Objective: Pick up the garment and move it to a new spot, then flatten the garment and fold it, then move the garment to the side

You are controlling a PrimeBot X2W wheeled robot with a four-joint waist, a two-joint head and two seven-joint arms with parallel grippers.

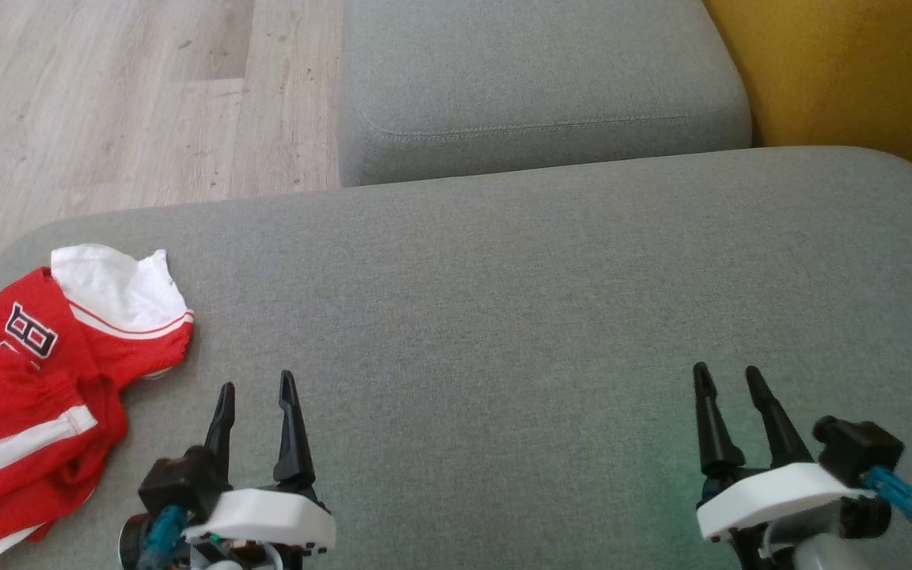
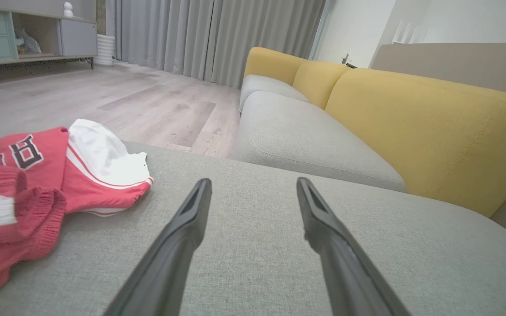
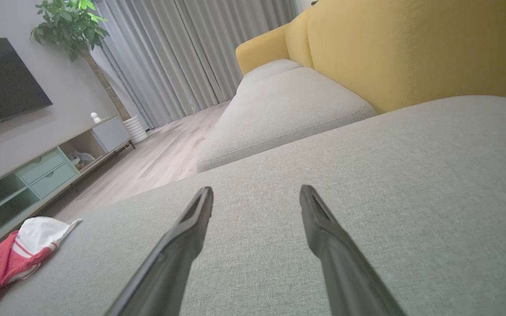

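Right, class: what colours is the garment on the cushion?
The garment is red with white stripes, a white part and dark lettering; clearest in the head view.

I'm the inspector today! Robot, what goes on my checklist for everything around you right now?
Surface: grey sofa cushion, wide and flat.
Job's things: red and white garment, crumpled at the cushion's left edge, not held.
Clutter: nothing seen.
Grippers: left gripper open, beside the garment but apart from it; right gripper open, plain cushion ahead of it.
Cables: blue plug with a dark cable at the right wrist.
Surroundings: yellow backrest, wooden floor, grey curtains, TV, potted plant.
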